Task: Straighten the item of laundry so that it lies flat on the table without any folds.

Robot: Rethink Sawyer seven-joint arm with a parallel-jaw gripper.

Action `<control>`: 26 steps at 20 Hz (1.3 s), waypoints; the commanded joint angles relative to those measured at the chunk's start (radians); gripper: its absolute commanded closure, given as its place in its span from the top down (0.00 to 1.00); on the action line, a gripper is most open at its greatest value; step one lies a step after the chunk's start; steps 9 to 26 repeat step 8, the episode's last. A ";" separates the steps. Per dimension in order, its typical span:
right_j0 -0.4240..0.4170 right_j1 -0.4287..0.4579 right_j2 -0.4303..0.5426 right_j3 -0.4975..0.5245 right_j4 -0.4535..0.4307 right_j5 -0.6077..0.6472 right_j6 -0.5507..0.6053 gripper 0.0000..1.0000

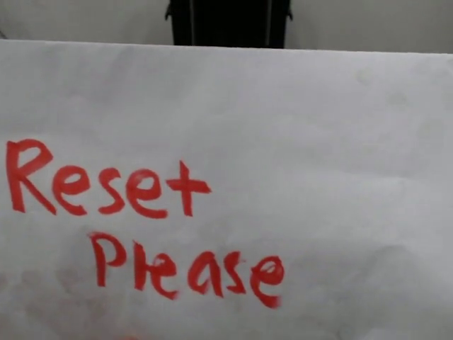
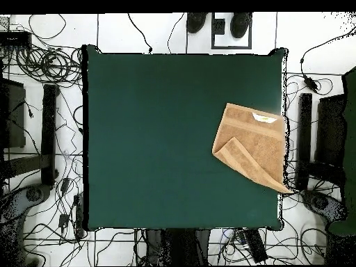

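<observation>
The item of laundry (image 2: 254, 146) is an orange-tan towel lying near the right edge of the dark green table (image 2: 160, 139) in the overhead view. Its lower left corner is folded over onto itself, and its lower right corner reaches past the table's right edge. A small white tag shows at its upper edge. The gripper appears in neither view. In the front view a white paper sheet (image 1: 283, 142) with red handwriting "Reset Please" covers nearly the whole picture, hiding the table and the towel.
Above the paper sheet in the front view a strip of the dark pedestal (image 1: 228, 21) shows. Around the table in the overhead view lie many black cables (image 2: 49, 66) on a white floor, with dark equipment at both sides.
</observation>
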 commanded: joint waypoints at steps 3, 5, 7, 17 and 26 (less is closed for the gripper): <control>-0.056 0.176 0.870 -0.082 -0.562 0.108 -0.595 1.00; -0.063 0.190 0.967 -0.095 -0.657 0.103 -0.611 1.00; -0.068 0.205 1.049 -0.106 -0.730 0.091 -0.634 1.00; -0.071 0.211 1.081 -0.110 -0.758 0.083 -0.643 1.00; -0.071 0.211 1.081 -0.110 -0.758 0.083 -0.643 1.00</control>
